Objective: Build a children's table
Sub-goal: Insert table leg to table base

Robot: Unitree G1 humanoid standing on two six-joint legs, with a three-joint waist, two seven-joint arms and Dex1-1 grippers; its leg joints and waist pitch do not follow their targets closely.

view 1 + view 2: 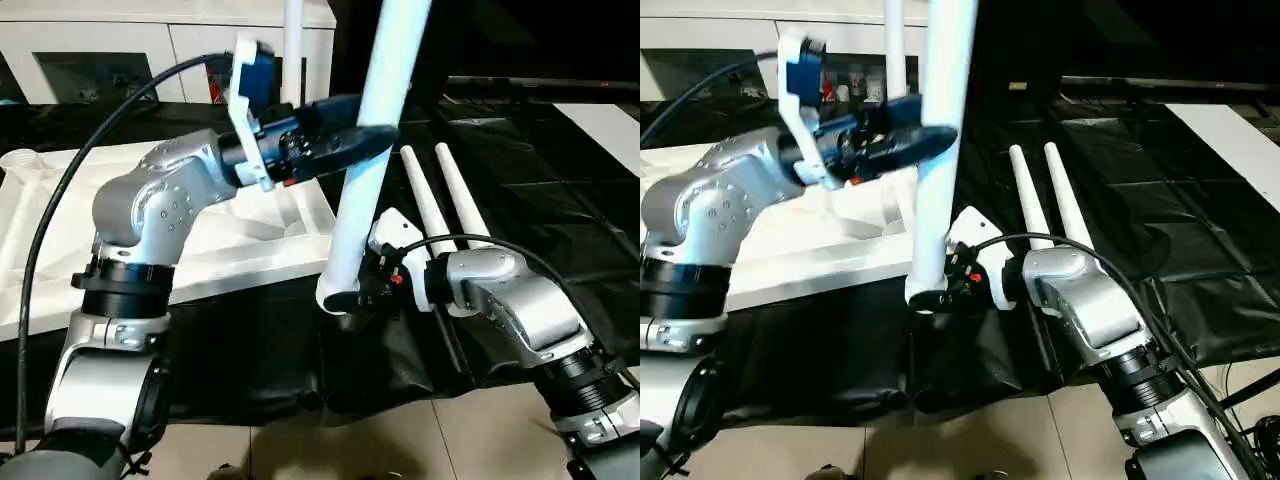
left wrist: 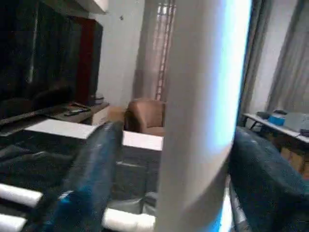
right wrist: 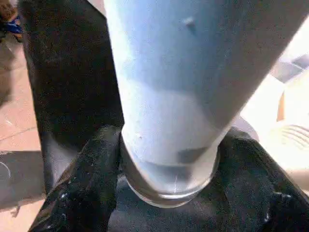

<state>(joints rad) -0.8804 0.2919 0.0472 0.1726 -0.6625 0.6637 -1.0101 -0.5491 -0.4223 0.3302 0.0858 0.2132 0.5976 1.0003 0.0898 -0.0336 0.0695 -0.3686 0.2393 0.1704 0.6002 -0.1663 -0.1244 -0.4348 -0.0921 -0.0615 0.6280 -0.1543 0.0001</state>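
Note:
A white table leg (image 1: 385, 70) stands tilted over the front edge of the black cloth. My right gripper (image 1: 345, 298) is shut on its thick lower end (image 3: 178, 96). My left gripper (image 1: 385, 140) reaches across from the left and straddles the leg at mid height. It is open, with a gap between one finger (image 2: 91, 179) and the leg (image 2: 203, 121). The white table top (image 1: 40, 230) lies underside up at the left, with one leg (image 1: 293, 40) standing upright at its far corner. Two more legs (image 1: 425, 200) (image 1: 462, 195) lie side by side on the cloth.
A black cloth (image 1: 540, 200) covers the work surface, and its front edge hangs toward the tiled floor (image 1: 400, 440). A white cabinet (image 1: 150, 50) runs along the back. A white panel (image 1: 610, 120) lies at the far right.

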